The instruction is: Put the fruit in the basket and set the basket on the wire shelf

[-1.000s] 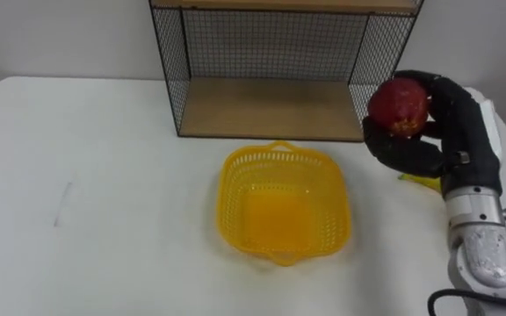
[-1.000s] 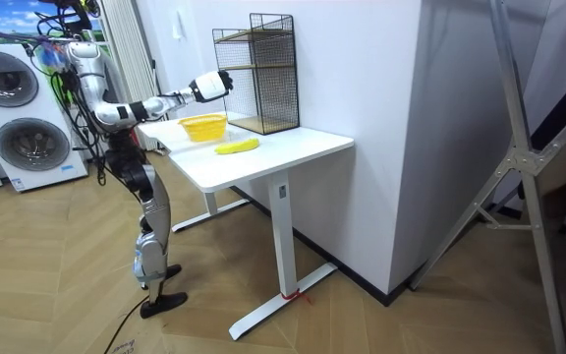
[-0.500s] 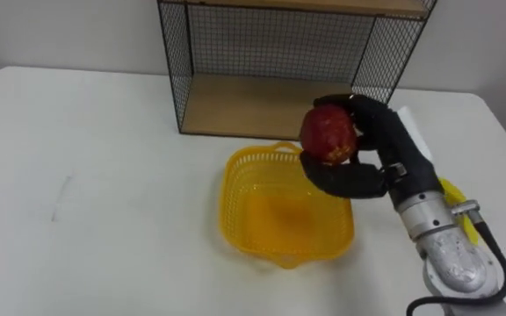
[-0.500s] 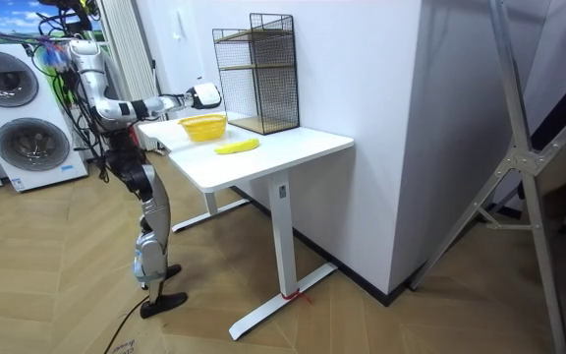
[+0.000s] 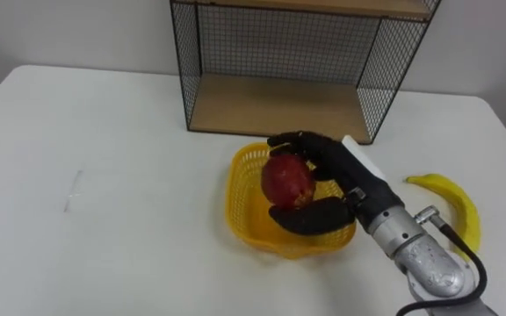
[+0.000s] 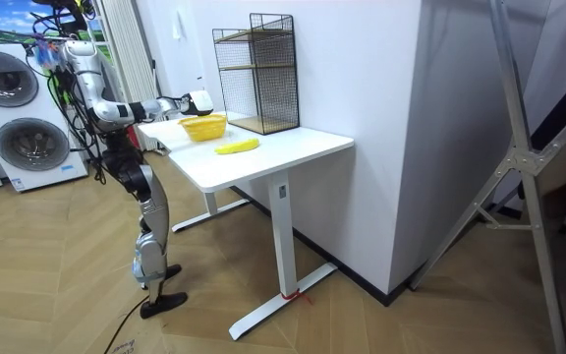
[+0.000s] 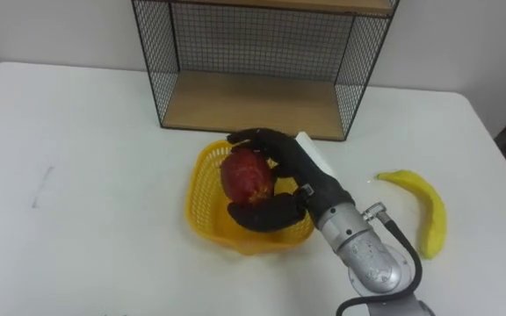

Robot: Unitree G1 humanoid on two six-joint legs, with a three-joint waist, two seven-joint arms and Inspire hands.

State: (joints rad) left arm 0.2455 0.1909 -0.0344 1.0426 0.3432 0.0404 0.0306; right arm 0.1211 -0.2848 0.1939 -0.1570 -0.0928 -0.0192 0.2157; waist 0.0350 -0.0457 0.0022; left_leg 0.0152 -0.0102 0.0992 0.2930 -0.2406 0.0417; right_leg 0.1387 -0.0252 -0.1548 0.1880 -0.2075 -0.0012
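Right hand [image 5: 328,189], fingers [image 5: 301,142] around red fruit [image 5: 287,182], over basket [image 5: 244,189].

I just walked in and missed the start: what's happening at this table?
The robot's right hand is curled round a red fruit, holding it low over the yellow basket on the white table. A banana lies on the table to the basket's right. The basket sits in front of the wire shelf, not yet on it.

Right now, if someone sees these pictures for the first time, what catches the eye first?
The robot's right hand grips a red fruit over the yellow basket. A banana lies on the white table to the basket's right; the wire shelf stands behind it.
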